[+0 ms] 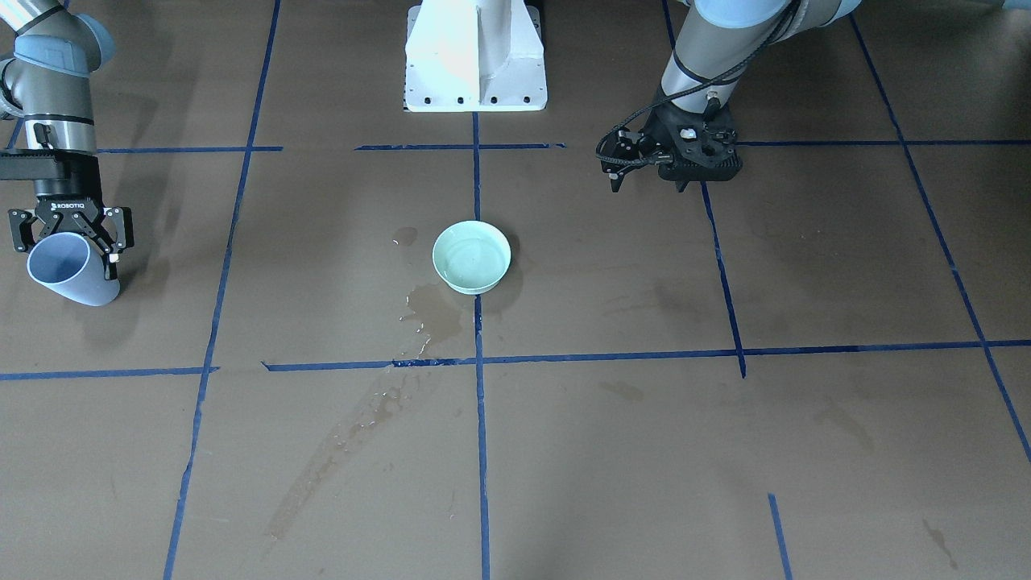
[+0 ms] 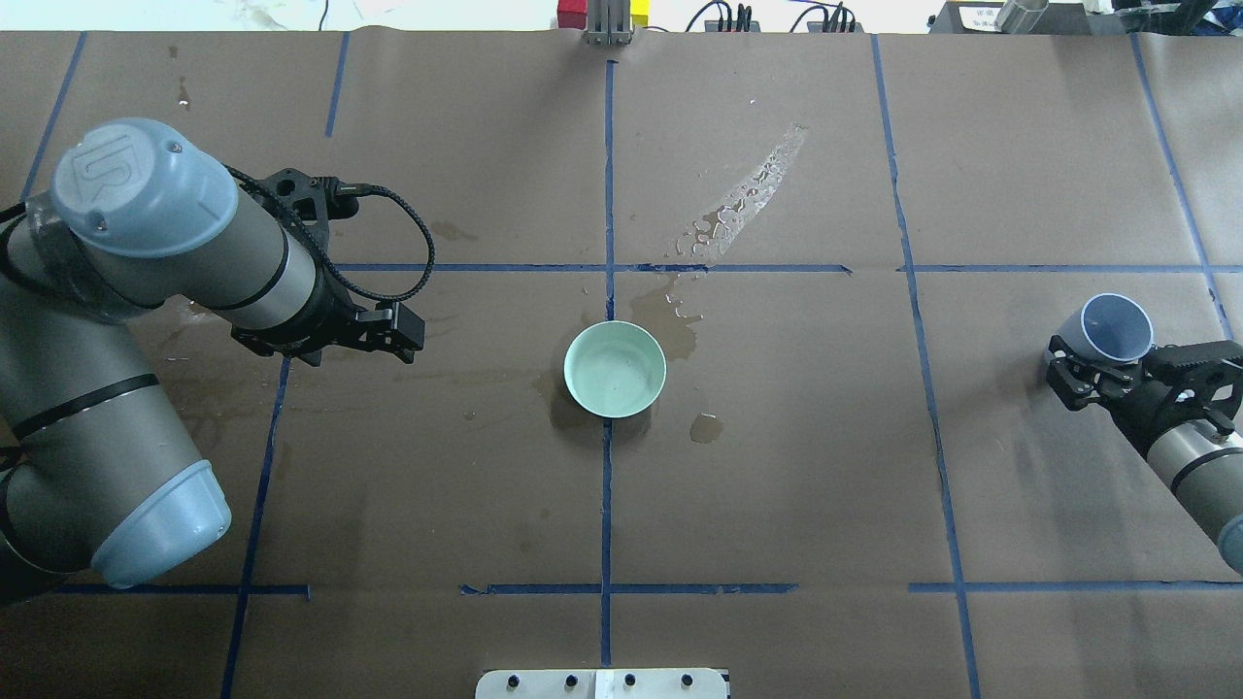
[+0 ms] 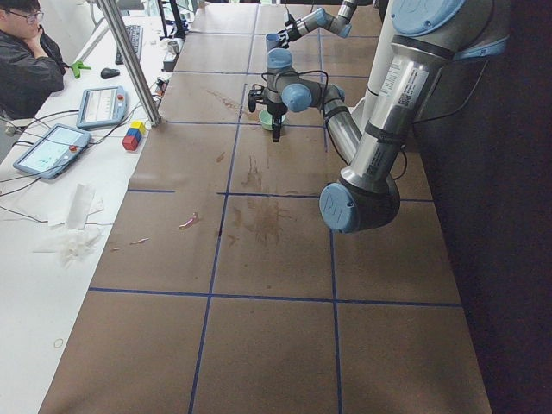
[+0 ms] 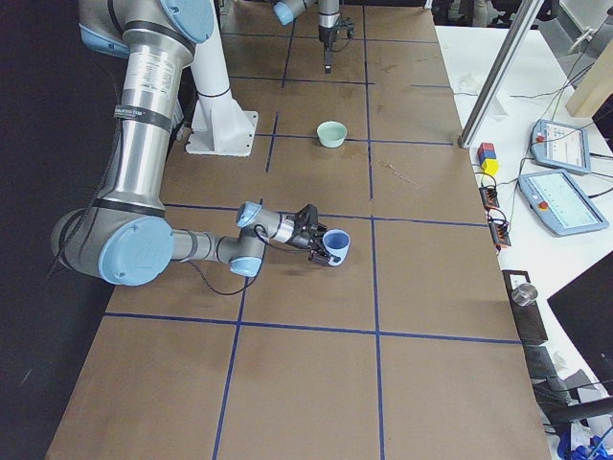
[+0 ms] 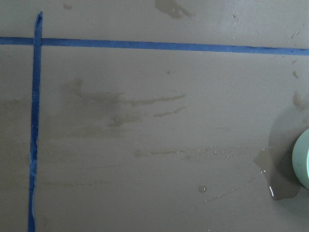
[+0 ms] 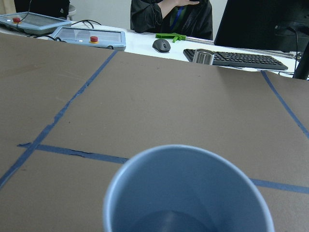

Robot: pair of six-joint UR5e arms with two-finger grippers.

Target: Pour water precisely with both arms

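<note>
Release step. Right gripper (image 1: 68, 242) clamps upright blue cup (image 1: 72, 278), well apart from bowl (image 1: 475, 283); left gripper (image 1: 649, 187) open, empty. Next: open right gripper to release cup.

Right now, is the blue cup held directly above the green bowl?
No, the right hand holds the blue cup well off to one side of the green bowl.
</note>
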